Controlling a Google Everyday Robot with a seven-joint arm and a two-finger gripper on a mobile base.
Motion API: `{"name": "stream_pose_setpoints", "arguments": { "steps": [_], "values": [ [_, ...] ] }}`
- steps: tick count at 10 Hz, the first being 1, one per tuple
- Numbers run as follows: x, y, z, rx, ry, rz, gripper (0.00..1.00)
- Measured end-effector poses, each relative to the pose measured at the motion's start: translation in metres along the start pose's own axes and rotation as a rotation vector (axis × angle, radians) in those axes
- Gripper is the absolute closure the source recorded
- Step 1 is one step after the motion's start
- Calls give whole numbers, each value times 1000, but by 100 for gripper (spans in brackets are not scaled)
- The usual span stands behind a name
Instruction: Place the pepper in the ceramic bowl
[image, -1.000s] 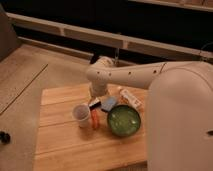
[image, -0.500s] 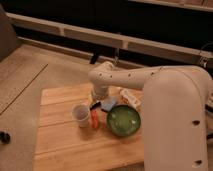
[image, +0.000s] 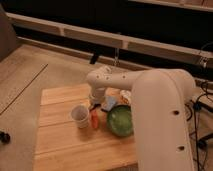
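Note:
The small orange-red pepper (image: 94, 120) lies on the wooden table (image: 65, 142), between the white cup (image: 79, 115) and the green ceramic bowl (image: 120, 120). The bowl sits just right of the pepper and looks empty. My gripper (image: 95, 104) hangs from the white arm directly above the pepper's far end, close to it. The arm's wrist hides only part of the gripper.
A white tube with red marks (image: 125, 97) and a blue item (image: 110, 104) lie behind the bowl, partly hidden by the arm. My large white arm (image: 160, 115) covers the table's right side. Floor lies to the left of the table.
The arm has swung closer and lower over the table, and the gripper has come down toward the pepper. The pepper, cup and bowl have stayed in place.

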Motion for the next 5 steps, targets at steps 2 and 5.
{"name": "stream_pose_setpoints", "arguments": {
  "steps": [2,5],
  "values": [
    [1,9,11,-14,36,-19,35],
    [4,17,17,-39,76,-38,35]
  ]
}}
